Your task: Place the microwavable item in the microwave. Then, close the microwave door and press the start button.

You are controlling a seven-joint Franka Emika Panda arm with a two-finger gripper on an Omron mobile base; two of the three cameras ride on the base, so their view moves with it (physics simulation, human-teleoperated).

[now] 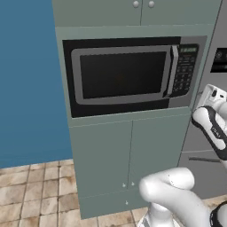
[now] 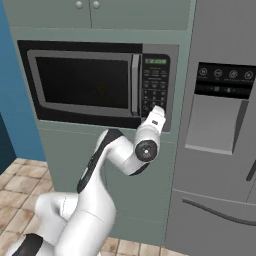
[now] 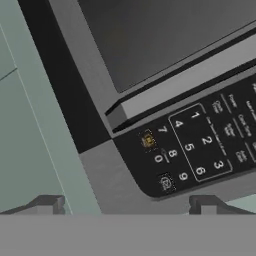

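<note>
The microwave door (image 1: 120, 74) is shut over the microwave (image 2: 97, 82), so the cup (if inside) cannot be seen. The gripper (image 2: 156, 111) sits just before the lower keypad (image 3: 192, 145), its fingers (image 3: 47, 204) spread apart, beside the refrigerator (image 2: 225, 125).

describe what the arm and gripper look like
The arm is glossy white with rounded links and dark joint bands; a round dark cap with a small white centre marks one joint. The hand is a white block. The gripper has two small dark grey fingertips, blocky and flat-topped. No cables show.
</note>
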